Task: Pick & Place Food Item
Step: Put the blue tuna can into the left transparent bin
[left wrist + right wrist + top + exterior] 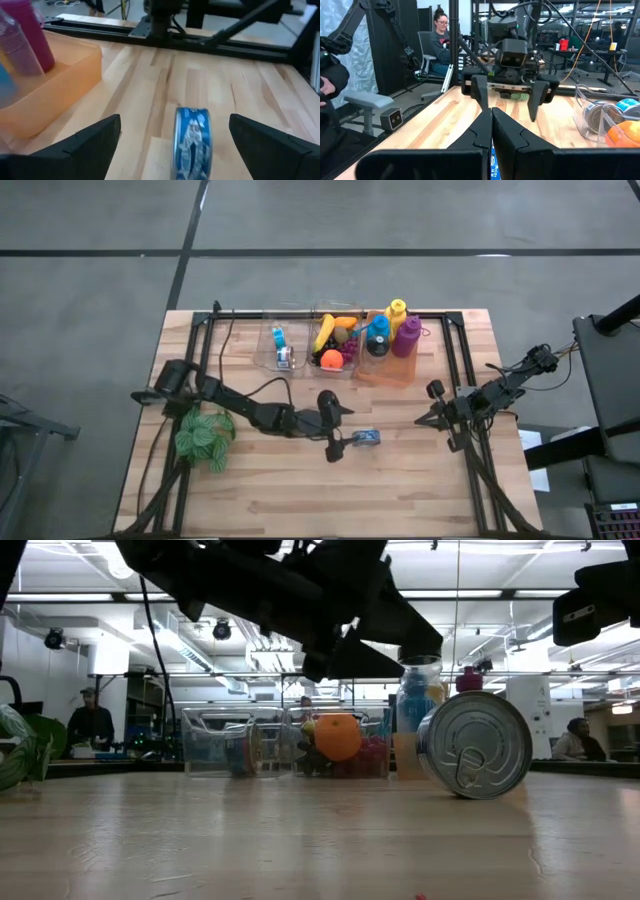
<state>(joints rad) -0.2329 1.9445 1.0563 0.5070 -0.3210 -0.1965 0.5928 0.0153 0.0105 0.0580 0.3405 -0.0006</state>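
A flat tin with a blue label (pixel 368 438) stands on its curved side on the wooden table (pixel 420 490), near the middle. The low view shows its silver pull-tab end (pixel 475 745). My left gripper (pixel 343 432) is open just to the left of it. In the left wrist view the tin (pixel 192 142) lies ahead of the spread fingers (pixel 174 120), untouched. My right gripper (pixel 491 131) is shut and empty, held above the table's right side (pixel 428 418).
At the table's far edge stand a clear bin with a can (pixel 282 348), a clear bin of fruit (pixel 335 340) and an orange bin of bottles (pixel 390 350). A leafy plant (pixel 205 438) lies at the near left. People sit beyond the table (pixel 440 35).
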